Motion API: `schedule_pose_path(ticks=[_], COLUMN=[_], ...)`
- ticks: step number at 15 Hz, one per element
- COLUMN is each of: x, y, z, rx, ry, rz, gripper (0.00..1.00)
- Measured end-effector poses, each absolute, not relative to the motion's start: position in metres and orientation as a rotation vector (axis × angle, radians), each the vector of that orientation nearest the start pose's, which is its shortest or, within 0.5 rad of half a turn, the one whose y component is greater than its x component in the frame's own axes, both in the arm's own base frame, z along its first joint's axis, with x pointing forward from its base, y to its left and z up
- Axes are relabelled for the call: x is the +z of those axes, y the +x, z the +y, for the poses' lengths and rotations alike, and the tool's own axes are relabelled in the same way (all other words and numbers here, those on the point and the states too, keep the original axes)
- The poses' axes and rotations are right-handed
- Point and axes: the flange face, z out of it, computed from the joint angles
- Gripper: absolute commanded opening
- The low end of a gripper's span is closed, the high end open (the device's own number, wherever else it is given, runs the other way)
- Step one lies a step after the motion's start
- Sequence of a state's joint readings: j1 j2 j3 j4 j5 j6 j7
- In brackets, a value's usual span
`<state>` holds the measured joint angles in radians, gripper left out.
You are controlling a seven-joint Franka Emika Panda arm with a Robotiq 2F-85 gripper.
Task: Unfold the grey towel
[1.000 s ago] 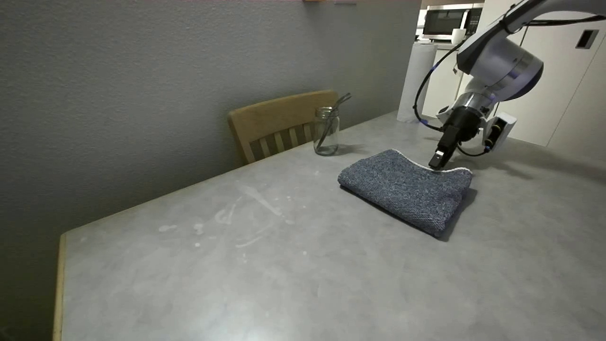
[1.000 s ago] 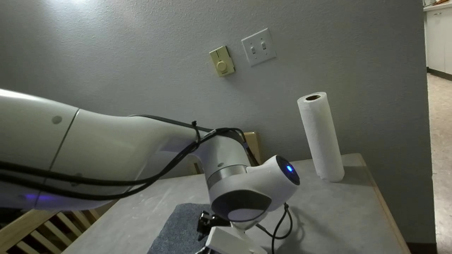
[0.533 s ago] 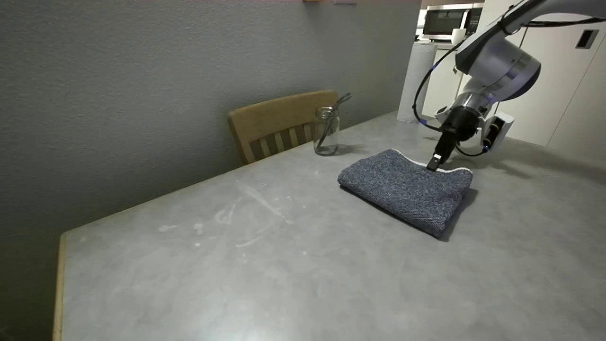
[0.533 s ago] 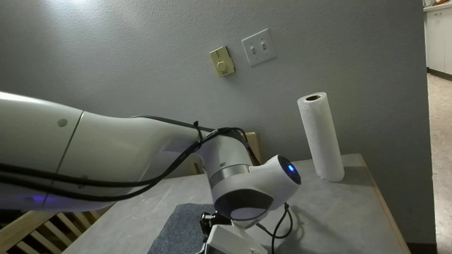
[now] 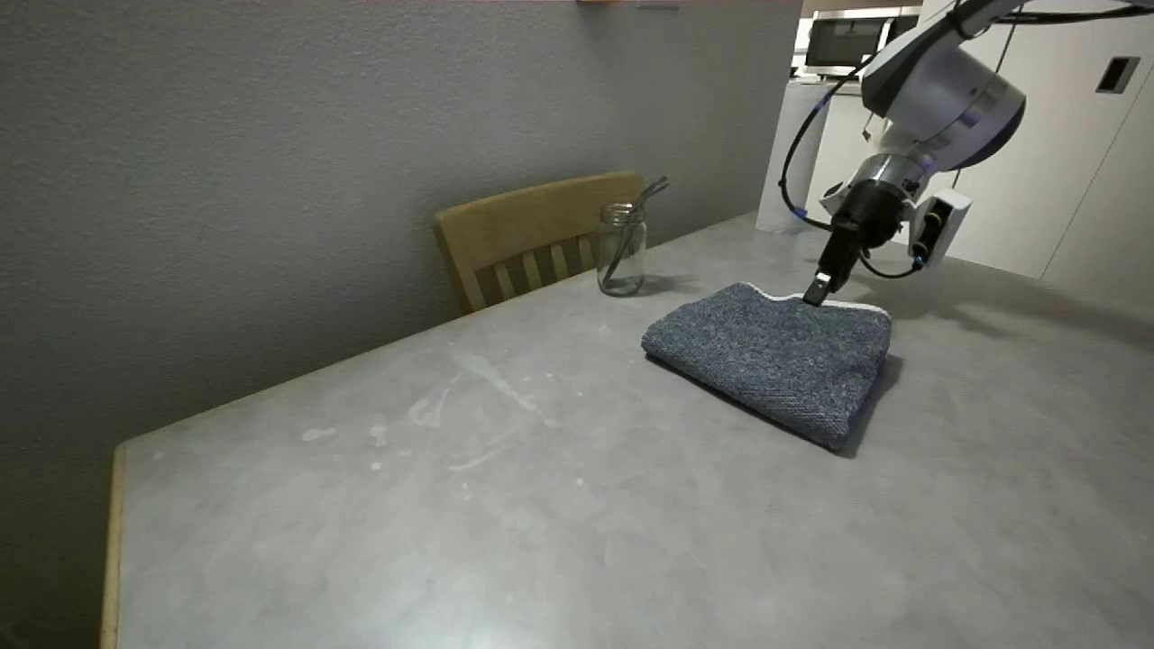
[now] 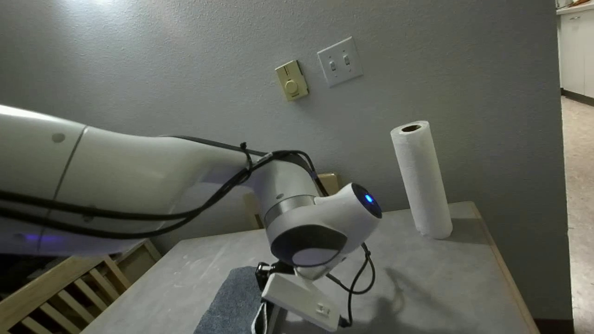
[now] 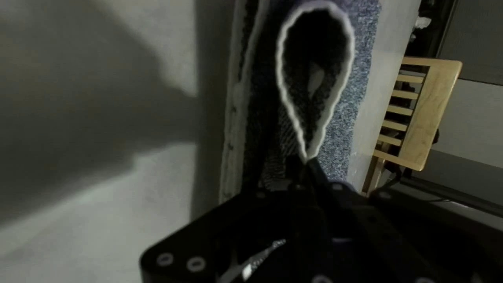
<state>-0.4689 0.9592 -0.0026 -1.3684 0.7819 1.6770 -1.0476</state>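
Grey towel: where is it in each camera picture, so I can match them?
In an exterior view: grey towel, right of centre.
In an exterior view: grey towel, bottom edge, left of centre.
Wrist view: grey towel, upper part, mostly right of centre.
Shared landmark: gripper, pinching the towel's edge.

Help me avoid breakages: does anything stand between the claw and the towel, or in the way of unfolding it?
Nothing visible stands between them: the claw is shut on the towel at its edge. The jar, apart from it near the chair, might interfere if unfolding goes that way.
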Motion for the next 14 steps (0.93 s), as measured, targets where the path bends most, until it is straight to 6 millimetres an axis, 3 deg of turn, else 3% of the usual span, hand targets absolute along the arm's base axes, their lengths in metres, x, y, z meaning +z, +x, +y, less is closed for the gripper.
schedule_pose_path(ticks=[3, 7, 14], x=[0.167, 0.217, 0.260], y=[0.645, 0.669, 0.678], z=[-0.216, -0.163, -0.078], rx=[-0.054, 0.009, 0.215], ry=[-2.213, -2.249, -2.420], rz=[-0.255, -0.224, -0.021], gripper=[0.01, 0.01, 0.01])
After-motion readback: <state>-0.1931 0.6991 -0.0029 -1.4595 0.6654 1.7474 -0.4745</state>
